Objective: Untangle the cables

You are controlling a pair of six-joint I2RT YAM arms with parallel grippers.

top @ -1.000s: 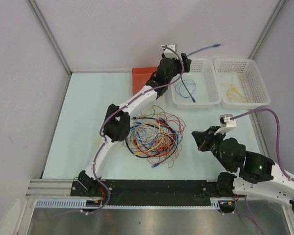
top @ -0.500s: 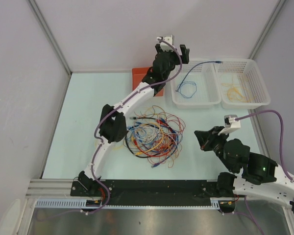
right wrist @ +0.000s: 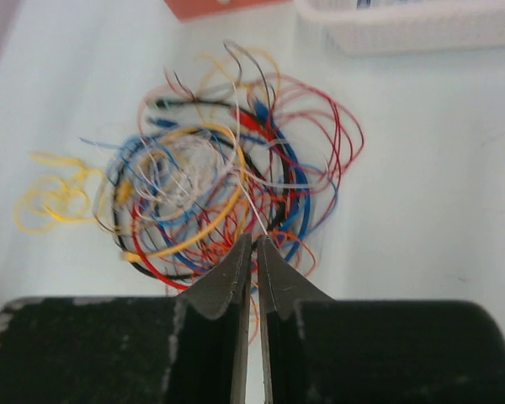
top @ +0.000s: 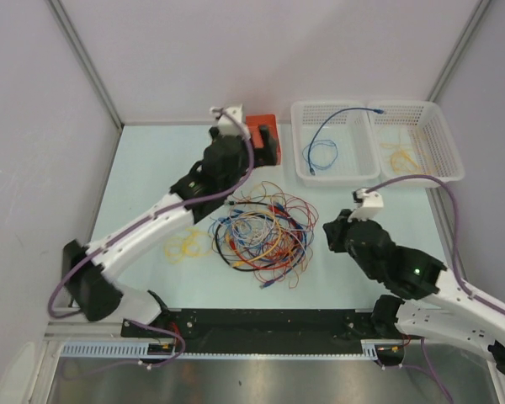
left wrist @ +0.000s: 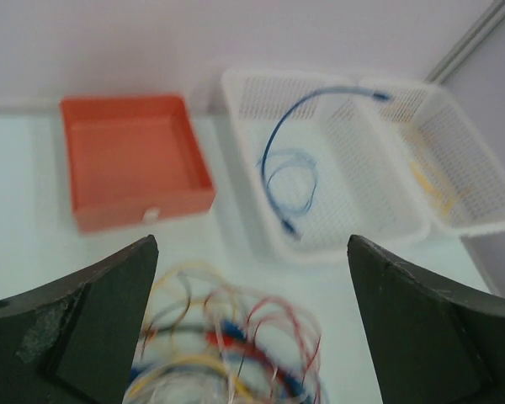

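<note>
The cables (top: 265,236) lie in one tangled heap in the middle of the counter (top: 143,177), with red, orange, blue, yellow, white and black loops crossing over one another. A small yellow coil (top: 185,246) lies apart, just left of the heap. The left claw (left wrist: 251,244) hovers at the far side of the heap, near an orange tray (left wrist: 135,151). Its fingers are spread wide with nothing between them. Two white mesh baskets stand side by side at the back right. The left basket (top: 300,168) holds a blue cable (top: 320,151), one end of it raised toward the rim next to its neighbour. The right basket (top: 454,172) holds a pale yellow cable (top: 401,156). The right claw (right wrist: 253,241) hovers at the right side of the heap, its fingers pressed together. A thin white strand seems to run up to the tips, but it is not pinched between them.
</note>
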